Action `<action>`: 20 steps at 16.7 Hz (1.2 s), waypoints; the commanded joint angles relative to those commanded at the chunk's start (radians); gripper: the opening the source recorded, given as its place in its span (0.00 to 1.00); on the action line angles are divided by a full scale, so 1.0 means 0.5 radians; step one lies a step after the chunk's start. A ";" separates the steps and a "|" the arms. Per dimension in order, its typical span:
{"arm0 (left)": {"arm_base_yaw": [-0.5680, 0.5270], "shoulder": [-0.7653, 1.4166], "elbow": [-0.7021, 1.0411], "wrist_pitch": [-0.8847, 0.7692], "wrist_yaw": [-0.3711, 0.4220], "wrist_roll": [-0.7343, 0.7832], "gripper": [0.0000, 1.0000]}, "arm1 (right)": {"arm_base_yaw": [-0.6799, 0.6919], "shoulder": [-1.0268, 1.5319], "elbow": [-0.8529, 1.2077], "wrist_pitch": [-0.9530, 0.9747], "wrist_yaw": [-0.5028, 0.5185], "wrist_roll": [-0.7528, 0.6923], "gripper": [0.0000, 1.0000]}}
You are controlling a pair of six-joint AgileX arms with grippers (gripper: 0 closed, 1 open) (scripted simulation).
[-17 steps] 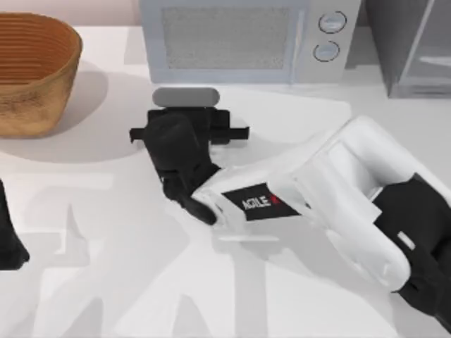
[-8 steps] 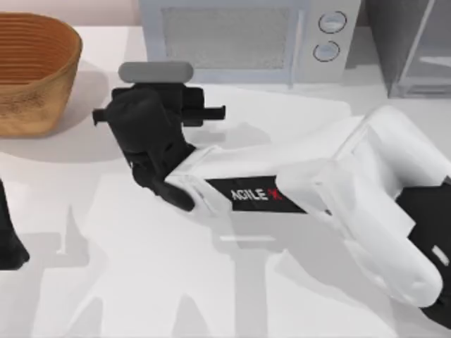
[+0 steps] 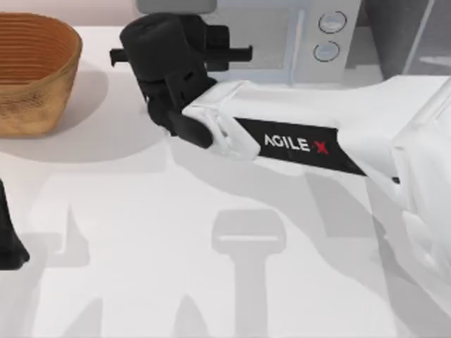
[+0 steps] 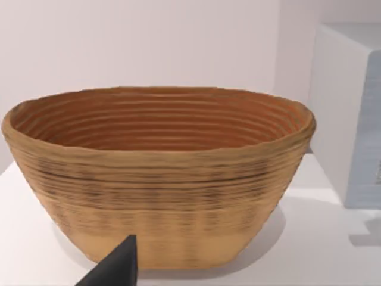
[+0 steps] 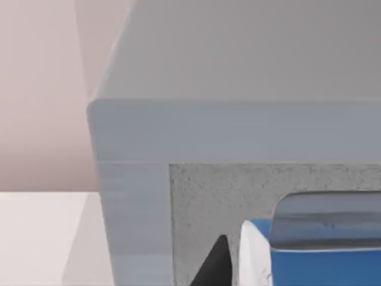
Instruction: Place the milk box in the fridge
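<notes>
Holding the milk box (image 5: 315, 262), the right end effector (image 3: 173, 14) sits at the far edge of the worktop (image 3: 141, 232), raised in front of the microwave (image 3: 310, 42) near its left end. From the right wrist camera, one dark fingertip (image 5: 217, 262) lies just beside the carton's white-and-blue face, with the carton's pale grey top above that face, so the fingers are pinching the carton (the second fingertip is out of frame). Behind the carton stands the microwave's mesh window and pale frame, close up.

From above, the black wrist housing covers the carton; only a grey strip shows at the top edge of the frame above it. The white right arm (image 3: 296, 141), marked AGILEX, stretches from the right side of the worktop across to the upper left.

Right of the microwave, at the top right corner, stands the fridge (image 3: 412, 35), dark grey with a pale frame and a glassy panel. The carton is well apart from it.

A woven basket (image 3: 35, 77) rests at the far left of the worktop. The left end effector (image 4: 116, 268) is parked at the left edge, facing the basket; its finger state cannot be judged.
</notes>
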 joint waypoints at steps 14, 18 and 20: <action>0.000 0.000 0.000 0.000 0.000 0.000 1.00 | -0.266 -1.012 -0.819 -0.111 -0.363 -0.097 0.00; 0.000 0.000 0.000 0.000 0.000 0.000 1.00 | -0.551 -1.867 -1.443 -0.185 -0.626 -0.171 0.00; 0.000 0.000 0.000 0.000 0.000 0.000 1.00 | -0.714 -2.334 -1.787 -0.223 -0.768 -0.212 0.00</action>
